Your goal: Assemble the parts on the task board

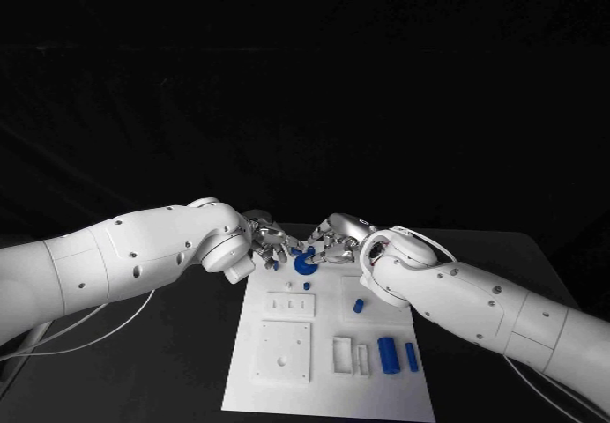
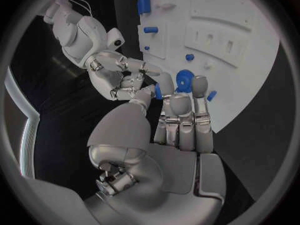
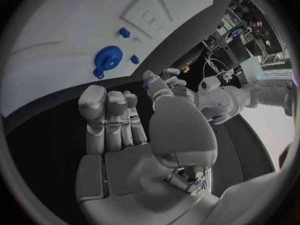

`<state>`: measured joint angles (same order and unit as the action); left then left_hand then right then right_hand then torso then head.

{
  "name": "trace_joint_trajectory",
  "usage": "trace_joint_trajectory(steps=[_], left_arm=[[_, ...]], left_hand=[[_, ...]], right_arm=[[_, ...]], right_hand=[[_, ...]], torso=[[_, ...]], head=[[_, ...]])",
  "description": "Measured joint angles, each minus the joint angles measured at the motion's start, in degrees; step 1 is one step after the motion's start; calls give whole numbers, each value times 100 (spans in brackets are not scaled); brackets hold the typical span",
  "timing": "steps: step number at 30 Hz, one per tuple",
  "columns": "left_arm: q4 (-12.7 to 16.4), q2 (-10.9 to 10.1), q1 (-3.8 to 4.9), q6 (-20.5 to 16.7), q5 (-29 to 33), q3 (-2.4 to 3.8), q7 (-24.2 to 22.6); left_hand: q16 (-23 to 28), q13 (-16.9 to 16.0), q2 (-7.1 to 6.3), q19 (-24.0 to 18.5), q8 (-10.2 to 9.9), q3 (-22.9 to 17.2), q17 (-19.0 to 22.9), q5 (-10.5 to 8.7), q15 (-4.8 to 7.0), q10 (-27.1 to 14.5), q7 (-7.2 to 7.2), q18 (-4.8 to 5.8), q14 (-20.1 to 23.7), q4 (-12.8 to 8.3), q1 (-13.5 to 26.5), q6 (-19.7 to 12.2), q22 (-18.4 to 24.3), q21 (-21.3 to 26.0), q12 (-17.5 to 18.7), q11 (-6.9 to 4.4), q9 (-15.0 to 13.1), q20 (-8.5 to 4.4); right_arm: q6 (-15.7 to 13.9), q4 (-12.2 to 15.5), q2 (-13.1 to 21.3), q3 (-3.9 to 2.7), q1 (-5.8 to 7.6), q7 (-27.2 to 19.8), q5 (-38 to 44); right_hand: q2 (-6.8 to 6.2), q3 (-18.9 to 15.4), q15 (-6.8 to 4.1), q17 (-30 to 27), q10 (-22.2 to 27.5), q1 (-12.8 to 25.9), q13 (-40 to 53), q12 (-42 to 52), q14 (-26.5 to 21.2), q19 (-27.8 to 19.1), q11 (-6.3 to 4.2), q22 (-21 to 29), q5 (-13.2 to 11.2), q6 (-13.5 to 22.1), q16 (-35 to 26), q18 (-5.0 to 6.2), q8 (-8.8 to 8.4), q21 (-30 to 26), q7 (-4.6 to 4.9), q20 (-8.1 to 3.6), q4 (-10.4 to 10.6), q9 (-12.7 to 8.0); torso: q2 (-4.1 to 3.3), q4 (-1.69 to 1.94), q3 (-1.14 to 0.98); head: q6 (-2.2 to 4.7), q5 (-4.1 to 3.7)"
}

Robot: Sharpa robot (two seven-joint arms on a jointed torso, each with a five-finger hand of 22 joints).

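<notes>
Blue gear (image 1: 305, 261): it is sitting at the far end of the task board, between the two hands. In the right wrist view (image 3: 108, 58) it is lying flat on the white plate with nothing gripping it.
Task board (image 1: 286, 388): the white plate is lying in the middle of the black desk (image 1: 166, 370), its long side running from near to far.
Other parts: a small blue piece (image 1: 359, 306) is lying near the middle of the board. Two blue cylinders (image 1: 388, 355) are lying side by side at the near right.
Left hand (image 1: 270, 240): it is reaching in from the left. Its fingers (image 2: 199, 87) are touching the gear's edge and are not closing around it.
Right hand (image 1: 333, 242): it is hovering just right of the gear, fingers apart, holding nothing.
</notes>
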<state>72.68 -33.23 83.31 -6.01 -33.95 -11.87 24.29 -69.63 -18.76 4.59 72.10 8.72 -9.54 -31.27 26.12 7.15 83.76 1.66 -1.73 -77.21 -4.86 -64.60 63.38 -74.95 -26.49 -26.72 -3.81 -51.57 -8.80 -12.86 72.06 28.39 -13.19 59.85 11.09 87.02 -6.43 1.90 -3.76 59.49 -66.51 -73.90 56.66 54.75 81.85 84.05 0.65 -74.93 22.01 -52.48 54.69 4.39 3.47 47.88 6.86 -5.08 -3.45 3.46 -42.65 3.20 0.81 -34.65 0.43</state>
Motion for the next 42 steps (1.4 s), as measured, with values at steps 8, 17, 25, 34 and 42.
trace_joint_trajectory(steps=[8,17,25,34,42], left_arm=[[157,-143,0,-71,-177,-14,105],[510,-341,-14,-181,-557,-140,290],[781,-381,-240,-330,-1179,-190,421],[833,-268,-490,-473,-1701,-199,512],[813,-204,-632,-487,-2128,-199,559]], left_hand=[[0,50,0,90,68,91,-291,0,52,24,110,-1,-172,-96,-1,110,1,56,-46,-20,0,-2],[0,57,23,147,149,120,-522,51,60,30,151,-1,-264,-126,22,151,1,56,-151,-29,1,-18],[0,74,23,164,149,134,-591,90,73,20,151,-1,-295,-144,22,151,2,56,-218,-39,1,-1],[0,80,51,184,148,132,-648,122,72,20,171,0,-336,-145,55,171,3,56,-245,-39,1,-21],[0,97,38,184,119,129,-631,122,72,20,171,0,-336,-149,71,171,3,56,-245,-38,0,-21]], right_arm=[[-34,219,630,-16,-18,-85,-191],[-560,146,1089,-313,2,-334,-681],[-1249,11,1165,-712,14,-751,-1383],[-1502,-8,1139,-911,151,-1015,-1863],[-1568,-14,1126,-931,244,-1115,-2048]], right_hand=[[-81,510,41,-167,162,-211,-358,16,-41,-12,15,0,35,490,-83,77,-4,-375,54,29,15,-27],[-193,1456,8,-779,262,-7,-1004,-379,-193,-91,14,1,65,137,-701,101,-3,-1702,-6,58,-80,-16],[-224,1608,11,-1121,230,70,-1554,-560,-257,-83,-16,104,264,104,-823,143,-3,-2670,-13,37,-114,-16],[-193,1624,17,-1557,169,100,-2216,-843,-304,-71,-76,415,334,38,-918,142,-3,-3482,-43,29,-130,-16],[-194,1605,-3,-1646,168,100,-2357,-843,-325,-51,-75,349,357,37,-858,141,-3,-3547,-42,27,-183,-14]], torso=[[8,-12,0],[31,-51,-3],[42,-62,-11],[34,-60,2],[29,-62,3]], head=[[-41,69],[-88,116],[-163,143],[-276,156],[-346,157]])
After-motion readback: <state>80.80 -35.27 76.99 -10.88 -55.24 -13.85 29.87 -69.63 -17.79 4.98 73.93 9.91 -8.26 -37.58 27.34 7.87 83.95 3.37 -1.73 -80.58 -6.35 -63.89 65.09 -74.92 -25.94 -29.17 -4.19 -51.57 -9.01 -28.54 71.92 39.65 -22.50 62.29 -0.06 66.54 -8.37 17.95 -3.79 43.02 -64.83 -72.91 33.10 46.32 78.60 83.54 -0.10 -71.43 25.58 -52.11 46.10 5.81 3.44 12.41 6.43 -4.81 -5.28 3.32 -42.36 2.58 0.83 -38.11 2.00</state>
